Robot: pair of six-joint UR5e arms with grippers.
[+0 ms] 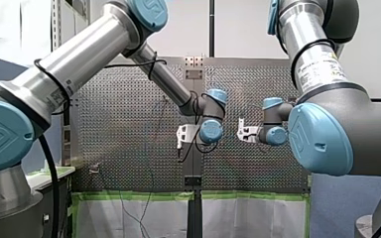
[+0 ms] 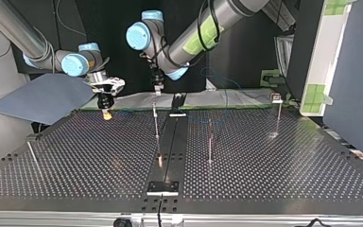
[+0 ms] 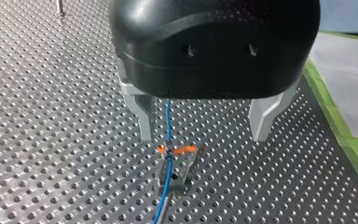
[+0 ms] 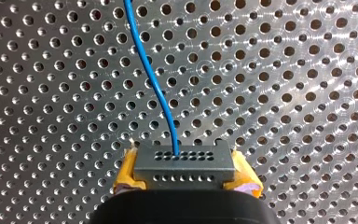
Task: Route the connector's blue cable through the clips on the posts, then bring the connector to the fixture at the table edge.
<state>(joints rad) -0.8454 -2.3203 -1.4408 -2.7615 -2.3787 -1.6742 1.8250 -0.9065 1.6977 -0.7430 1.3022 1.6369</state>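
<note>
A small grey connector (image 4: 182, 164) with rows of holes sits between the yellow pads (image 4: 127, 171) of my right gripper (image 4: 184, 163), which is shut on it. Its blue cable (image 4: 153, 79) runs away over the perforated table. In the top view my right gripper (image 2: 106, 112) hangs above the far left part of the table. My left gripper (image 3: 204, 136) is open, its metal fingers (image 3: 144, 116) spread wide. Just ahead of them the blue cable (image 3: 168, 119) passes through an orange-tipped clip on a post (image 3: 175, 163). My left gripper (image 2: 156, 91) is near the far middle.
Thin posts stand on the table (image 2: 274, 161): one near the middle (image 2: 156, 127), one beside it (image 2: 210, 142), one far right (image 2: 278, 113), one at the left edge (image 2: 30, 153). A plate fixture (image 2: 162, 187) sits at the near edge. Green tape (image 3: 349, 135) lines the table's border.
</note>
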